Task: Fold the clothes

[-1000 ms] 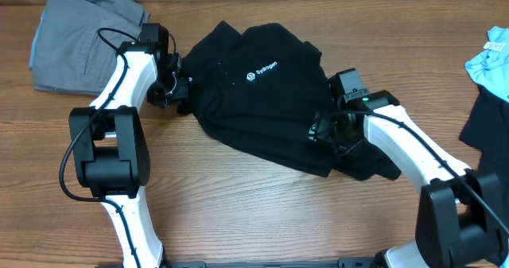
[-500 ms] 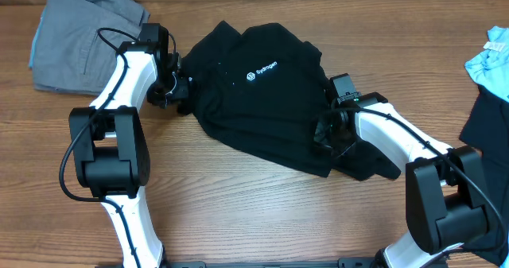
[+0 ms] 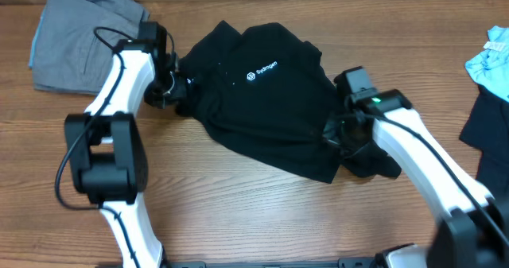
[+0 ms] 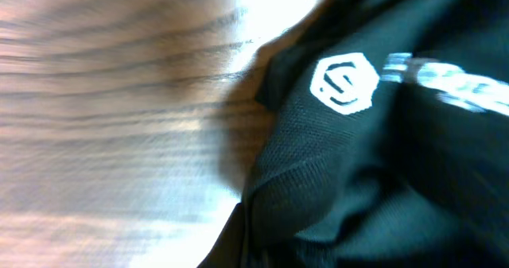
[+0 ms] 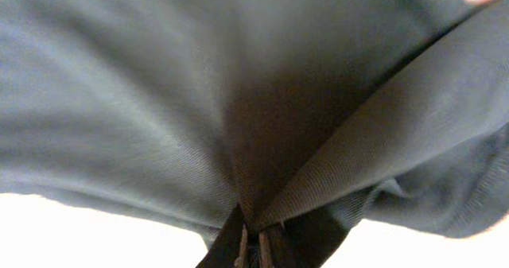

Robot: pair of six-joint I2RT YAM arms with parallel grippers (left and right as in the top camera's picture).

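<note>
A crumpled black shirt (image 3: 262,101) with a white chest logo (image 3: 262,69) lies mid-table. My left gripper (image 3: 176,93) is at the shirt's left edge, shut with the fabric in it. In the left wrist view the black shirt (image 4: 382,157) and its hexagon logo (image 4: 343,83) fill the right side; the fingers themselves are hidden by cloth. My right gripper (image 3: 338,133) sits at the shirt's lower right edge. The right wrist view shows that gripper (image 5: 253,250) shut, with a fold of the shirt (image 5: 254,101) pinched and pulled taut between its fingers.
A grey garment (image 3: 79,37) lies at the back left of the wooden table (image 3: 238,212). A light blue garment (image 3: 491,57) and a dark navy one (image 3: 485,133) lie at the right edge. More black cloth (image 3: 374,166) bunches under the right arm.
My right gripper has shut on the shirt's lower right edge, and its arm has shifted slightly right and up. The left arm has risen a little, still gripping.
</note>
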